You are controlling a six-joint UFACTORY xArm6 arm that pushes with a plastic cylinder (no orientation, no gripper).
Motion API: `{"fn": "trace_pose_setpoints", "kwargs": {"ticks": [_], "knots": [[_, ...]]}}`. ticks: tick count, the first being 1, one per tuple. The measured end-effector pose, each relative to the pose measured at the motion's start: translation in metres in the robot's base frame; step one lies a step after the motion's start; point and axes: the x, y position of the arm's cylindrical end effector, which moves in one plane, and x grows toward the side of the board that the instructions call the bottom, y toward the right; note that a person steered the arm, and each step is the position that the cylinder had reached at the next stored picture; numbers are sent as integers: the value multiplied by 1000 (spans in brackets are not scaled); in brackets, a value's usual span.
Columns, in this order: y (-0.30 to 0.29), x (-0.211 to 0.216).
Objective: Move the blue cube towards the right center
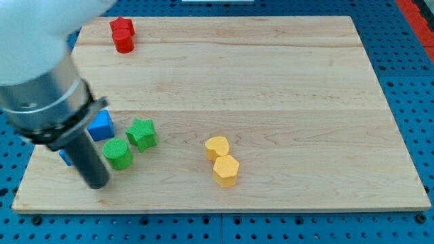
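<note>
Wooden tabletop (271,81) sits on a blue pegboard (407,68); my tip (99,183) rests near the view's bottom left, just below the blue cube (101,126) and beside the green cylinder (118,153); no hand, just a rod; green star (142,133) beside the cube.

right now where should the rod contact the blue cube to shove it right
Press my tip on the blue cube's face toward the view's left, hidden behind the arm. The green star sits just to its right, so the push probably meets it; angle slightly toward the view's top.

My tip (99,184) sits low at the view's left; rod upright.
</note>
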Motion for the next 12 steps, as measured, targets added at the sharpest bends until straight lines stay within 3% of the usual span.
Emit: {"fn": "trace_pose_setpoints", "kwargs": {"ticks": [2, 3, 5, 6, 7, 8, 12], "knots": [[-10, -68], [-10, -49], [-25, -98], [-20, -59], [-66, -49], [-97, -68], [11, -132]]}}
